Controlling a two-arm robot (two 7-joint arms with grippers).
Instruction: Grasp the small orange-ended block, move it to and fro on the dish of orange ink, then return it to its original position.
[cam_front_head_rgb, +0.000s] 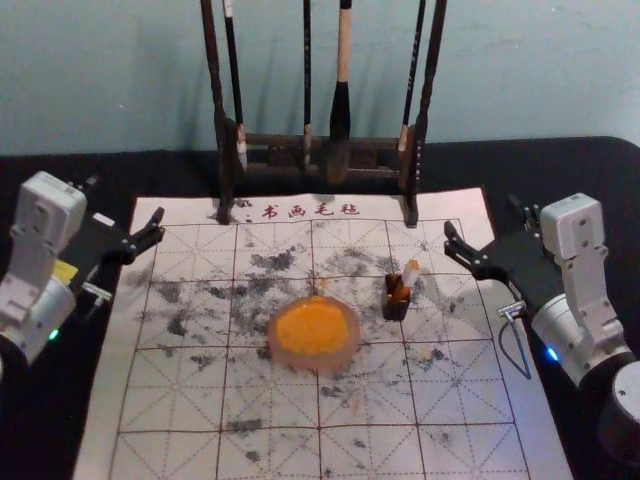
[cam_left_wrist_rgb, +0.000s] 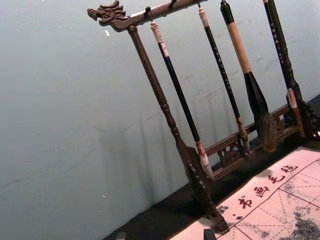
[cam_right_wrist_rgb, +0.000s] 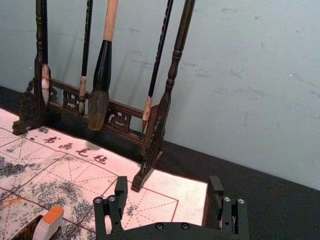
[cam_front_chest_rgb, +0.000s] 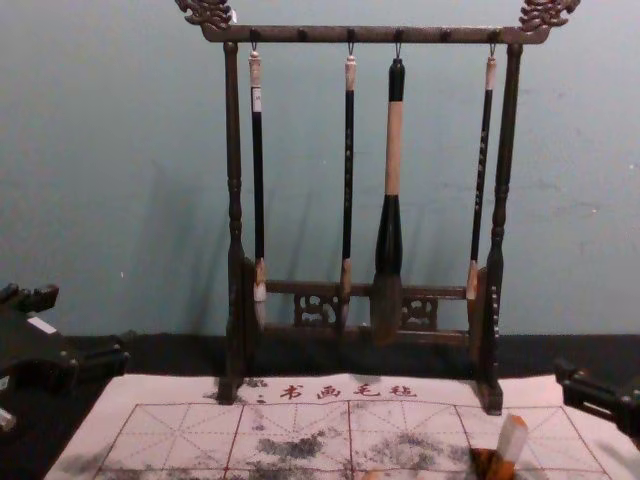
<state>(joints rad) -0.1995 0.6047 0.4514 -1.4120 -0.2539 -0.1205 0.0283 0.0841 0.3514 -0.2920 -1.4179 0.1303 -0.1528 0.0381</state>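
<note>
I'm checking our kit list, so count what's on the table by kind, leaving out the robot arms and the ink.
Brushes: 4
Rack: 1
Mat: 1
Dish: 1
Block: 1
Block holder: 1
Total: 9

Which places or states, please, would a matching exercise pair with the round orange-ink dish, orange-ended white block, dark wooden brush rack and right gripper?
1. Round orange-ink dish
2. Orange-ended white block
3. Dark wooden brush rack
4. Right gripper

A. At the white gridded mat's right side, jaws apart
B. In the small dark holder
C. Far edge of mat, bearing brushes
D. Near mat's middle

1D, 2B, 3C, 4A
</note>
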